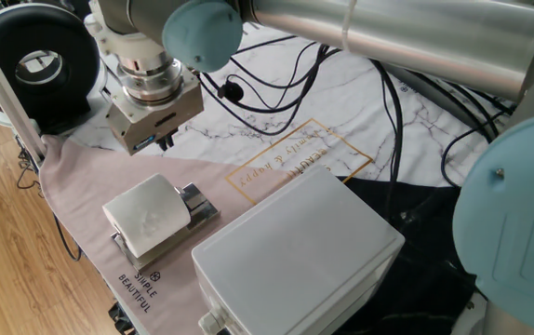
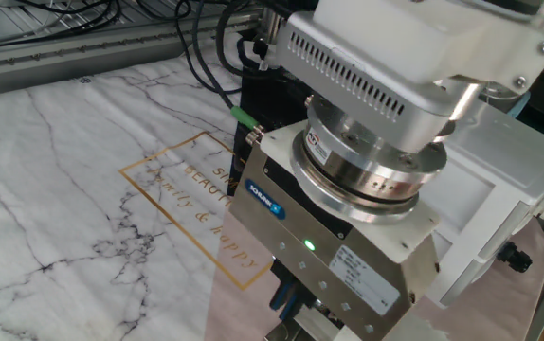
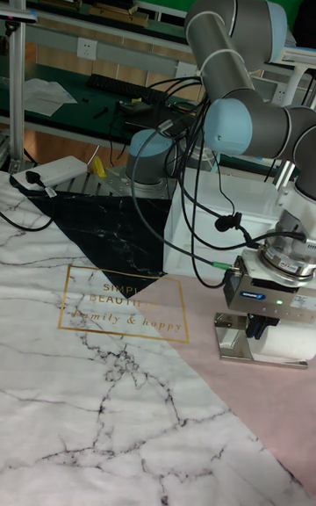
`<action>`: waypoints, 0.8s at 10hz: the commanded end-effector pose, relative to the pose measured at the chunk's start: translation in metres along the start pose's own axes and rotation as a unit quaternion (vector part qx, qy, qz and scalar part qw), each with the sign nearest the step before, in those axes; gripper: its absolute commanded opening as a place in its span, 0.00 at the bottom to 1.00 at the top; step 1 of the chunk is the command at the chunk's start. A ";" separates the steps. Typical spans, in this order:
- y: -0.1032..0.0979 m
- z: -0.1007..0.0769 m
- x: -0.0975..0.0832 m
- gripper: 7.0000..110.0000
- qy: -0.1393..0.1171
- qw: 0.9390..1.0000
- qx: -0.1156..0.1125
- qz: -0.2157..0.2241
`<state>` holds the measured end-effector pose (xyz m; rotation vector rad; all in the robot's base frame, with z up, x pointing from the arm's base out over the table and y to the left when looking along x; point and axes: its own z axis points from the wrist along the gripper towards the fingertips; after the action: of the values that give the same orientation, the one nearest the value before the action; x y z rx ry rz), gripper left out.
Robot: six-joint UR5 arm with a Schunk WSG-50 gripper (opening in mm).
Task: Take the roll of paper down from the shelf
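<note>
Above the bench, gripper (image 1: 166, 142) hangs clear of the roll of paper (image 1: 148, 215) resting on the shelf (image 1: 195, 207), empty; jaws nearly closed.

A white roll (image 1: 146, 216) is seen on a shiny chrome shelf (image 1: 195, 207). The worktop (image 2: 54, 170) is covered in white marble veined with grey, printed with a gold frame and lettering, beside a pale pink cloth (image 1: 90, 181) with black lettering. A white box (image 1: 295, 251) is shown. The arm (image 3: 237, 75) is coloured silver-grey with pale blue caps; a green light is lit on the metallic gripper (image 3: 261, 325).
</note>
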<state>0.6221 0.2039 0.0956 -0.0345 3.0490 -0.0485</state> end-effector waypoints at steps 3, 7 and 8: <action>0.065 -0.008 -0.008 0.15 0.016 0.999 -0.030 0.024; 0.117 -0.014 0.004 0.57 0.048 0.996 -0.046 0.057; 0.117 -0.004 0.008 0.97 0.050 0.997 -0.047 0.042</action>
<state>0.6166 0.2990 0.1032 0.0873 3.1295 0.0747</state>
